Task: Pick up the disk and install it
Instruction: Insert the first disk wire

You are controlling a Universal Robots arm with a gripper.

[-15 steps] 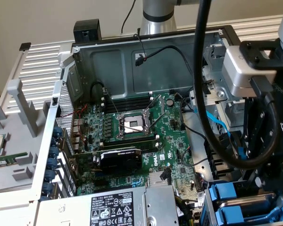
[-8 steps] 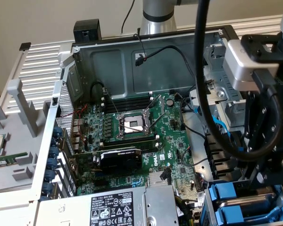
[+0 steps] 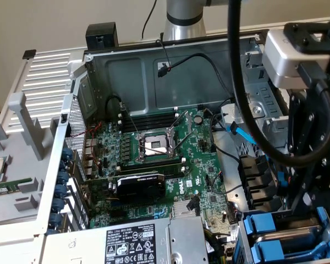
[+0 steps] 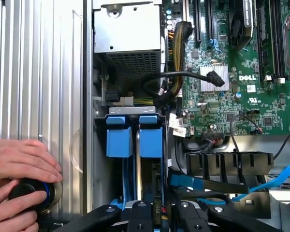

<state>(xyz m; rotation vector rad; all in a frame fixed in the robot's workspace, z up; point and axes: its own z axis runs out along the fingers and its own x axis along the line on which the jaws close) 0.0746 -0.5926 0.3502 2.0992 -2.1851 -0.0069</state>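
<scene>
Gripper is hovering right above the blue-framed disk, which I'm seeing upright in the drive bay. I cannot tell how its jaws are standing; the disk is looking largely seated

blue carrier tabs, green motherboard, black graphics card, silver ribbed case panel.

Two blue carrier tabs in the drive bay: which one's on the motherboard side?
The blue tab next to the green motherboard; the other tab sits against the case wall, toward the person's hand.
</scene>
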